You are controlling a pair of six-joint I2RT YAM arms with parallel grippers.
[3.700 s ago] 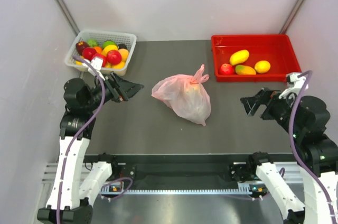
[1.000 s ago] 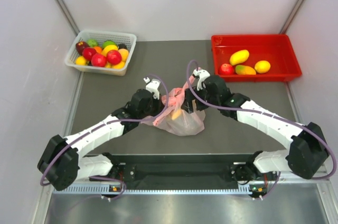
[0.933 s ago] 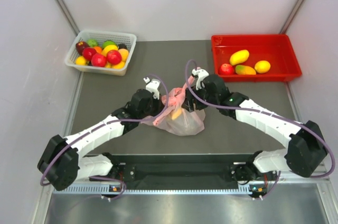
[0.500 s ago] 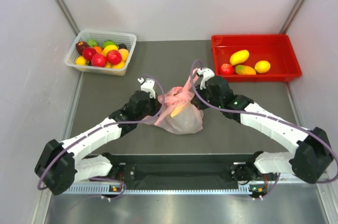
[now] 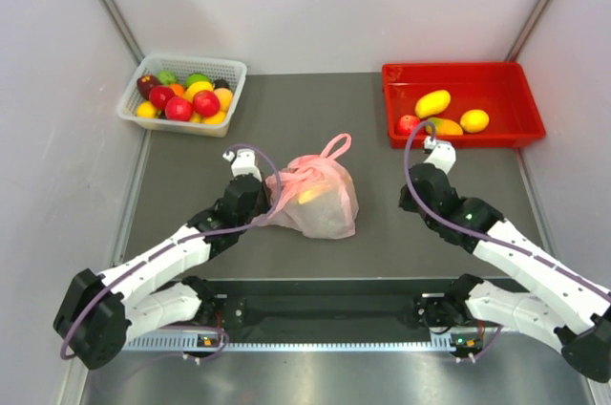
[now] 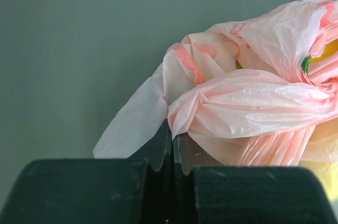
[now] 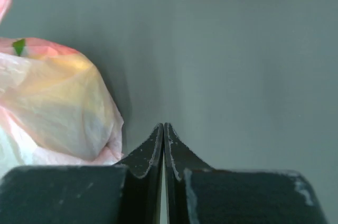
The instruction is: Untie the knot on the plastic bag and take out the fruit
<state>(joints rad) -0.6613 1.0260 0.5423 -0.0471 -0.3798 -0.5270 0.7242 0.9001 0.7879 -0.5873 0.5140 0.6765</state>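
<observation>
The pink plastic bag (image 5: 325, 209) lies mid-table with one strap loop (image 5: 334, 147) sticking up on its far side. The knot (image 5: 307, 176) shows as a bunched twist on top of it and at the right edge (image 6: 317, 84) of the left wrist view. My left gripper (image 5: 264, 197) is at the bag's left side, shut on a pulled-out strap of the plastic bag (image 6: 237, 102). Fruit shows only as yellow (image 5: 315, 195) and a green bit (image 6: 305, 64) through the plastic. My right gripper (image 5: 415, 197) is shut on nothing, right of the bag (image 7: 58, 97) and apart from it.
A white basket (image 5: 196, 58) of several small round fruits stands at the back left. A red tray (image 5: 458, 71) with mangoes, a lemon and an apple stands at the back right, just beyond my right wrist. Grey walls close in on three sides.
My right gripper has come off the bag's top and drawn back to the right, shut. The left gripper has pulled its strap leftward, and a strap loop now stands free.
</observation>
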